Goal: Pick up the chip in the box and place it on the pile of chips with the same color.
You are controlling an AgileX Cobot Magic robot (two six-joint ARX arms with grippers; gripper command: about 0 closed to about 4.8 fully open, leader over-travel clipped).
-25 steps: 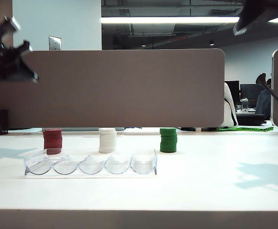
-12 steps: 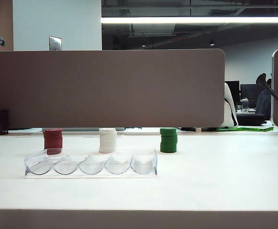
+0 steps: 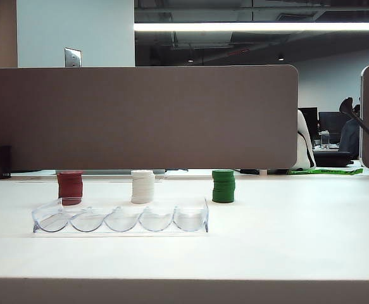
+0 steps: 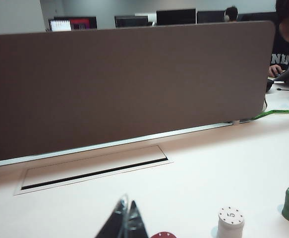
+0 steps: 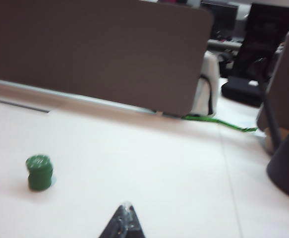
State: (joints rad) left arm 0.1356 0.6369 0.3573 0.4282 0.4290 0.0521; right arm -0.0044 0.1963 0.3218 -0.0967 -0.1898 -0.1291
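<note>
The box [image 3: 121, 218] is a long clear tray lying on the white table, and no chip shows in its slots. Just behind its left end stands the pile of chips [image 3: 70, 187], dark red; its top [image 4: 163, 235] peeks into the left wrist view. My left gripper [image 4: 127, 206] is shut with nothing in it, raised high and back from the pile. My right gripper [image 5: 126, 207] is also shut and empty, raised over bare table well away from the stacks. Neither arm appears in the exterior view.
A white stack [image 3: 142, 186] and a green stack [image 3: 223, 186] stand in line with the red pile; the white stack [image 4: 230, 222] and the green stack [image 5: 39, 172] also show in the wrist views. A brown partition [image 3: 140, 117] closes the table's far side.
Both arms, seen at the upper corners of the exterior view a second ago, have pulled back out of it. The tray and the three stacks have not moved.
</note>
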